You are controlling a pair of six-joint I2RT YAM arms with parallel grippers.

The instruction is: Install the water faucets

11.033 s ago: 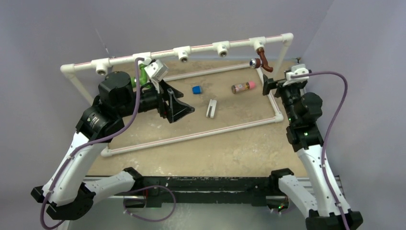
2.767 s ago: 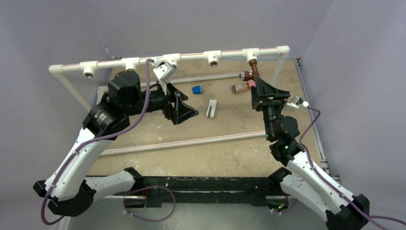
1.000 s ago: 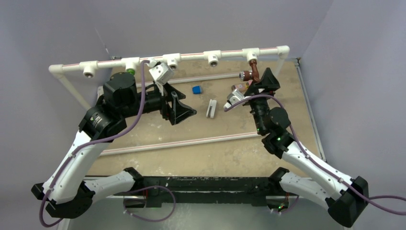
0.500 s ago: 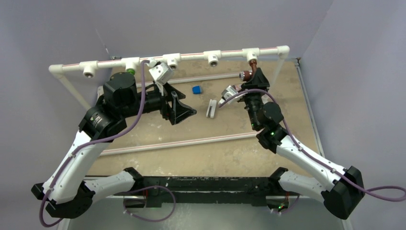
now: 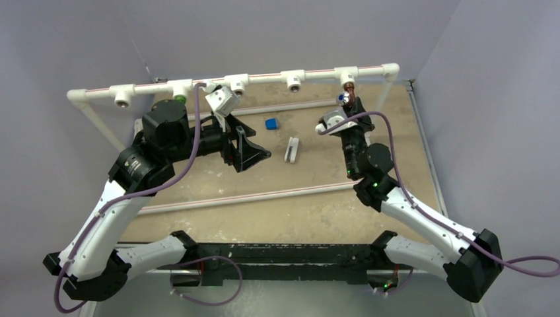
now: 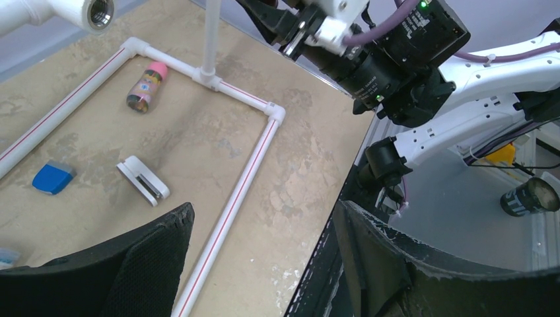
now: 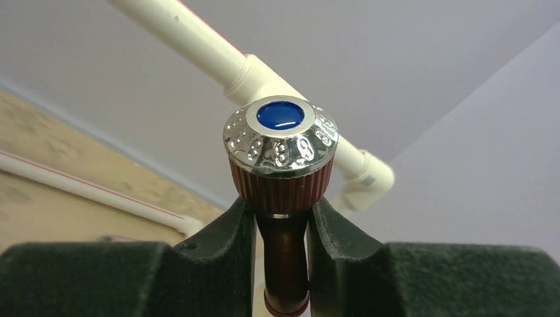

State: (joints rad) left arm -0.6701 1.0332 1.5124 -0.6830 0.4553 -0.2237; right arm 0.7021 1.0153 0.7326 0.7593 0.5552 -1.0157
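The dark reddish-brown faucet (image 7: 282, 173) has a chrome knob with a blue centre and hangs under the rightmost tee (image 5: 346, 73) of the white pipe rail. My right gripper (image 7: 282, 212) is shut on its stem just below the knob, both fingers (image 7: 234, 231) pressing against it. From above, the knob (image 5: 343, 98) and some of the brown body show over the right gripper (image 5: 344, 109). A bit of the green faucet (image 5: 179, 99) shows under a tee at the left, behind the left arm. My left gripper (image 6: 263, 208) hangs open above the table with nothing between its fingers.
A blue block (image 5: 271, 123) and a white clip (image 5: 291, 149) lie inside the floor pipe frame (image 6: 254, 148). A brownish cylinder with a pink cap (image 6: 145, 87) lies near the frame's upright. Open tees (image 5: 294, 82) face forward along the rail. The table edge runs beside the arms' bases.
The right gripper has swung in under the rail and shut on the brown faucet's stem. The left arm has not moved.
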